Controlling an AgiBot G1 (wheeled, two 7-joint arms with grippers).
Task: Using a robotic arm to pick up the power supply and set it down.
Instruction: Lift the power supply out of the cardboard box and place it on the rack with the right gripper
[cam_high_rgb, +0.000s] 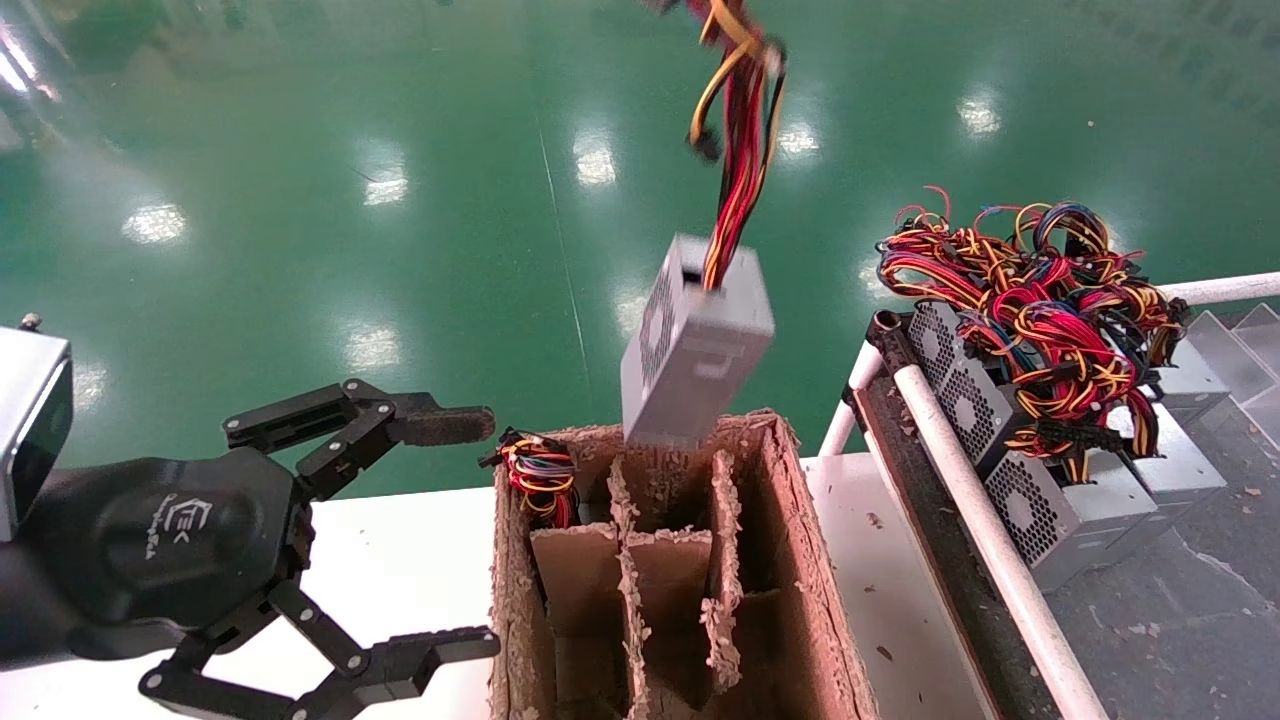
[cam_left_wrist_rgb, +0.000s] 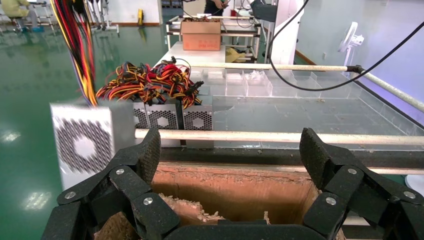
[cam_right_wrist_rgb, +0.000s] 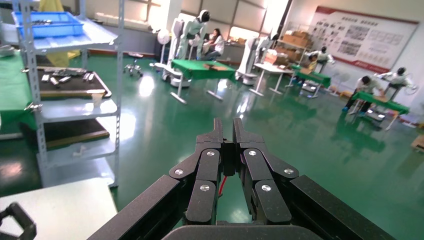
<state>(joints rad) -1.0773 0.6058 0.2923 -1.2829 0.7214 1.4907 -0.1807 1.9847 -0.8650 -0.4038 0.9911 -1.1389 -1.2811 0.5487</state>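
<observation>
The power supply (cam_high_rgb: 695, 345), a grey box with a perforated vent face, hangs tilted from its red, yellow and black wires (cam_high_rgb: 735, 150) just above the back of a divided cardboard box (cam_high_rgb: 800, 560). The wires run up out of the head view. In the right wrist view my right gripper (cam_right_wrist_rgb: 227, 131) is shut on a black piece of that bundle, with a red wire (cam_right_wrist_rgb: 223, 182) trailing below. My left gripper (cam_high_rgb: 475, 535) stands open at the box's left side with nothing in it. From the left wrist, the power supply (cam_left_wrist_rgb: 85, 145) shows beyond my left gripper (cam_left_wrist_rgb: 230, 150).
One rear cell of the box holds another wire bundle (cam_high_rgb: 540, 478). To the right, behind a white pipe rail (cam_high_rgb: 980, 500), stand several more grey units (cam_high_rgb: 1040, 490) under tangled wires (cam_high_rgb: 1030, 300). The box rests on a white table (cam_high_rgb: 400, 560).
</observation>
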